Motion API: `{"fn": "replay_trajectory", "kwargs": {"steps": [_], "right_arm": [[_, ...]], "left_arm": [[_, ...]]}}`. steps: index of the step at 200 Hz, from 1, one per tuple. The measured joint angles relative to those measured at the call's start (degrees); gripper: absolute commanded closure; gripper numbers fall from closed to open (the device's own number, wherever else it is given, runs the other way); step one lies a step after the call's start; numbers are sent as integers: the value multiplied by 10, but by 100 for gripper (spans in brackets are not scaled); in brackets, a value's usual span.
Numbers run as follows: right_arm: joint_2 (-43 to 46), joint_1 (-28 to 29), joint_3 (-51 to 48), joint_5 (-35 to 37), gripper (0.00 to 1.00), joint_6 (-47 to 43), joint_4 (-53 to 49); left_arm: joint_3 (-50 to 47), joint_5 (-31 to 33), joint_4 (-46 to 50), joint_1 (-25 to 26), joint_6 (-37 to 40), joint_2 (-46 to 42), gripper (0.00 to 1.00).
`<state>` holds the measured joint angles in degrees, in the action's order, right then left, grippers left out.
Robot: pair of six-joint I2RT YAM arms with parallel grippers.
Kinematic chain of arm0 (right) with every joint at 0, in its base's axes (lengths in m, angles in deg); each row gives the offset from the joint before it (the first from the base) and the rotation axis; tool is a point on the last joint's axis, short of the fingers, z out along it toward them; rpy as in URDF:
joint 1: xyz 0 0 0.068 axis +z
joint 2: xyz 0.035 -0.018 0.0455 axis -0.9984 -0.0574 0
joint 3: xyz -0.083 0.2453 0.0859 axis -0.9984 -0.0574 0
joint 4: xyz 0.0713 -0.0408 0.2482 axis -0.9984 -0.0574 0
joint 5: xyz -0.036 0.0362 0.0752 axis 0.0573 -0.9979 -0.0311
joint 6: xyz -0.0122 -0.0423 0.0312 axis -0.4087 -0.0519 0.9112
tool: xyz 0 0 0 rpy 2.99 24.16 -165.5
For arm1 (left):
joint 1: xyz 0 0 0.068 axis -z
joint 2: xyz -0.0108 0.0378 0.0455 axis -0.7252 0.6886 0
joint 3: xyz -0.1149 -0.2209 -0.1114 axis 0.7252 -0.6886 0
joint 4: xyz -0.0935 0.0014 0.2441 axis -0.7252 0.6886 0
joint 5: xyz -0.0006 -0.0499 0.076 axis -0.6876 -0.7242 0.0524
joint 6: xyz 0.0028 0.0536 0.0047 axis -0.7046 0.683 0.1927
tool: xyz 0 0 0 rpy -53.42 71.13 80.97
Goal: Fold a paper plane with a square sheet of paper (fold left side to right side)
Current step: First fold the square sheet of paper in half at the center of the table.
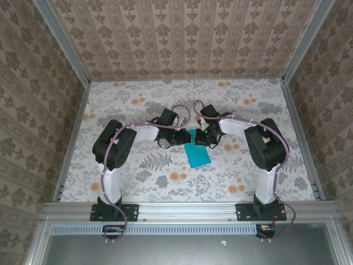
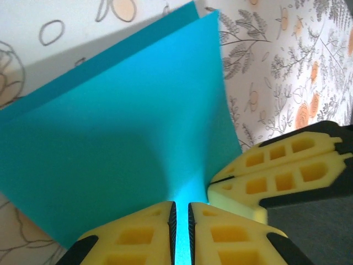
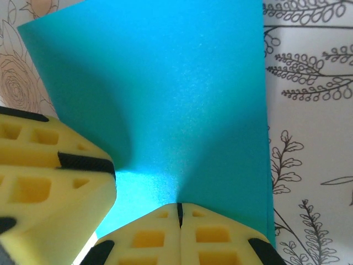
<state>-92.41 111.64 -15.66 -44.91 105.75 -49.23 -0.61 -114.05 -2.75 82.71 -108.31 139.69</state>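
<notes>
My left pincer (image 2: 180, 216) is slightly open and my right pincer (image 3: 179, 212) shut at the half-folded square sheet of paper (image 2: 121, 127). Next, I think, comes flattening the crease.

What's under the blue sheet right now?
A second layer of the square sheet of paper peeks out along its far edge; floral table surrounds it. Anything beneath is covered.

One cyan square sheet of paper (image 1: 198, 155), two grippers, namely left gripper (image 2: 179, 207) and right gripper (image 3: 179, 208), one floral table (image 1: 138, 176).
</notes>
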Motion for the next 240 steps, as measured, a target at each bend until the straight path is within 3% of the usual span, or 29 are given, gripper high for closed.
{"fn": "replay_trajectory", "kwargs": {"steps": [240], "right_arm": [[-4, 2, 8, 13, 98, -25, -17]], "left_arm": [[65, -23, 32, -55, -7, 47, 83]]}}
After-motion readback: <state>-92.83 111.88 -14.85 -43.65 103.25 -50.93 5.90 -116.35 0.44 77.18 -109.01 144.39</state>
